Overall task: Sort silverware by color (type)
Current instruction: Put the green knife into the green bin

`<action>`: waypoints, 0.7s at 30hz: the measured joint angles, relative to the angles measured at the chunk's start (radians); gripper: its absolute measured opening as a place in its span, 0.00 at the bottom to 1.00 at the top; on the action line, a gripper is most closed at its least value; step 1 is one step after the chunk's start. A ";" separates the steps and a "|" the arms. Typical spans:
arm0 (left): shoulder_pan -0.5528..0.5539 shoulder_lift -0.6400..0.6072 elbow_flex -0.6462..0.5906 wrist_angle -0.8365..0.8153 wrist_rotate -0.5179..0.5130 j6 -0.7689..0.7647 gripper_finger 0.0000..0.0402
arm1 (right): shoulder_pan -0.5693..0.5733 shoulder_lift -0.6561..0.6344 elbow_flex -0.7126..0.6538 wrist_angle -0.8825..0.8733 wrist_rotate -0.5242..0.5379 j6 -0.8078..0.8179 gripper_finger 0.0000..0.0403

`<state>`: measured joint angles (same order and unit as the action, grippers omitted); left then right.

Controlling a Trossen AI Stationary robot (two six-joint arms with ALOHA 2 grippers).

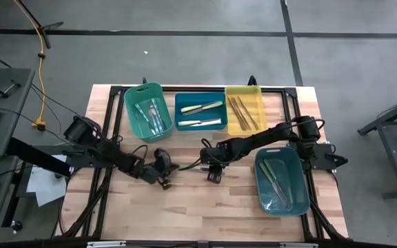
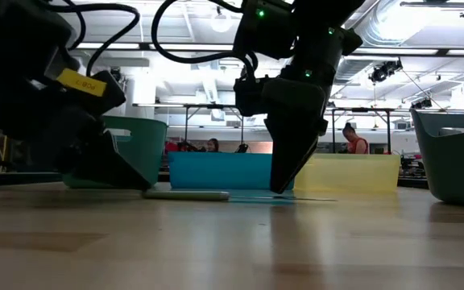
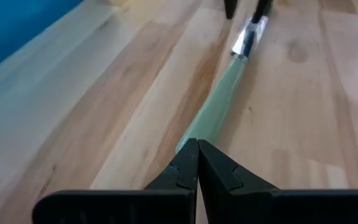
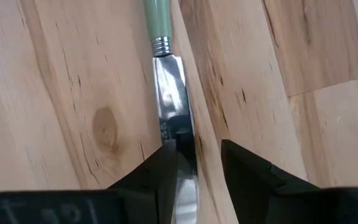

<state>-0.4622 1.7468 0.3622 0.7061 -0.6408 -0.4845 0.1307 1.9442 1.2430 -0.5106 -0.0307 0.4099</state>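
Wooden table; green bin, blue bin, yellow bin in row; teal bin right.

Honestly not much to read here. The only lettering I can spot is on the right end effector: pale raised or printed characters along the dark body at the edge of its own wrist camera picture, cut off and seen at an angle, so I can't make out what they say. There's also a yellow sticker on the dark arm part in the low view, with some small dark marks on it, too tiny to tell. Nothing legible on the bins, the knife, the table or in the room behind
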 joint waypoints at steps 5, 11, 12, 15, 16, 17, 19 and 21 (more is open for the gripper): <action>0.006 0.031 0.001 0.052 -0.004 0.001 0.00 | 0.000 0.000 0.000 0.000 0.000 0.000 0.30; 0.008 0.065 0.011 0.053 0.000 -0.014 0.00 | 0.000 0.000 0.000 -0.003 -0.014 0.000 0.30; 0.010 0.077 0.011 0.057 -0.002 -0.024 0.00 | 0.000 0.000 0.000 -0.006 -0.029 0.000 0.30; 0.011 0.109 0.020 0.077 -0.001 -0.035 0.00 | 0.001 0.000 -0.010 0.008 -0.047 0.000 0.30; 0.011 0.113 0.025 0.077 0.000 -0.034 0.00 | 0.001 0.000 -0.022 0.019 -0.045 0.004 0.30; 0.011 0.117 0.028 0.076 0.000 -0.028 0.00 | 0.001 0.000 -0.036 0.032 -0.036 0.008 0.30; 0.011 0.124 0.038 0.074 0.004 -0.026 0.00 | 0.001 -0.006 -0.064 0.064 -0.033 0.019 0.30; 0.011 0.124 0.039 0.071 0.007 -0.026 0.00 | 0.000 -0.009 -0.093 0.086 -0.032 0.036 0.30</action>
<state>-0.4507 1.8709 0.4007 0.7773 -0.6338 -0.5106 0.1310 1.9354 1.1502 -0.4249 -0.0624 0.4461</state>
